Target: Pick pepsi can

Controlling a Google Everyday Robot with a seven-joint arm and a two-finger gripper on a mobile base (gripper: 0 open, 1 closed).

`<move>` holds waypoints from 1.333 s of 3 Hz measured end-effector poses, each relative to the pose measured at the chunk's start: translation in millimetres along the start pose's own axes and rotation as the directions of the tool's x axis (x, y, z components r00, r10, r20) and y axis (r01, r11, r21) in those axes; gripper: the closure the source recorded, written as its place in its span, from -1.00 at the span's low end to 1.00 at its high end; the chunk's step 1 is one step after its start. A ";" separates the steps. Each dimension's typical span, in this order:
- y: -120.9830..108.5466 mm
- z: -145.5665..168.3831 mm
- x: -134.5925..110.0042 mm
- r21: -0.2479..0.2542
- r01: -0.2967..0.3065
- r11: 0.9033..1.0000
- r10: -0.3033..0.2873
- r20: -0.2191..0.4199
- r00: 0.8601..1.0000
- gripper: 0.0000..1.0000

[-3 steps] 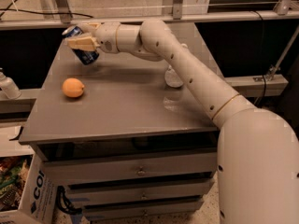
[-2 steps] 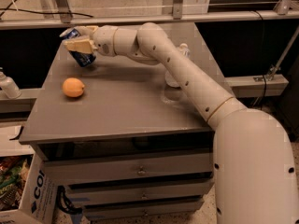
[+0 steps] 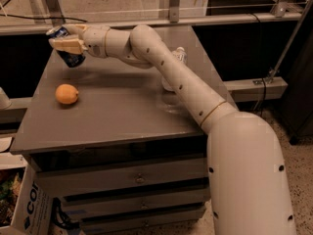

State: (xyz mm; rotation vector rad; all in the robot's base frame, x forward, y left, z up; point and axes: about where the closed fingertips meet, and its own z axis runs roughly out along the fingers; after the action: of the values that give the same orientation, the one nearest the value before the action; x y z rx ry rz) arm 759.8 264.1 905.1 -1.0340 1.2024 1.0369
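Dark blue with white markings, the one pepsi can (image 3: 69,58) sits clamped in the gripper (image 3: 64,42) over the far left corner of the table (image 3: 122,114). The can is tilted, its silver top end leaning up and to the left, and it appears to hang clear of the grey surface, with a soft shadow on the tabletop below it. One tan finger (image 3: 67,46) lies across the front of the can's upper half; the second closes on the far side and is mostly hidden by the can and the wrist. The single cream-white arm (image 3: 181,82) reaches in from the lower right, running diagonally across the table to the gripper.

Two other things stand on the tabletop. One round orange fruit (image 3: 66,94) rests near the left edge, in front of the held can and well apart from it, untouched. One clear plastic bottle (image 3: 179,57) stands upright toward the right rear, just behind the arm, which hides most of its lower part; only the neck and shoulder show clearly.

Below the tabletop, at least three drawer fronts (image 3: 139,179) are stacked one under another, three of them showing a small central knob. One cardboard box (image 3: 28,210) with dark printed letters sits on the floor beside the lower left corner of the cabinet. A metal rail (image 3: 220,19) runs across behind the table.
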 end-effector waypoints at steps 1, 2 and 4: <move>2.6 2.4 -3.0 -0.019 0.032 0.999 -0.034 -0.076 0.997 1.00; 3.8 -0.5 -5.8 -0.034 0.082 0.996 -0.086 -0.174 0.981 1.00; 2.4 -11.4 -9.4 -0.072 0.162 0.984 -0.177 -0.359 0.917 1.00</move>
State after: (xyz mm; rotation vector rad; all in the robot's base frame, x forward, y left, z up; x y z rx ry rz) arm 754.4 252.9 913.5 -1.3806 1.3627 0.7546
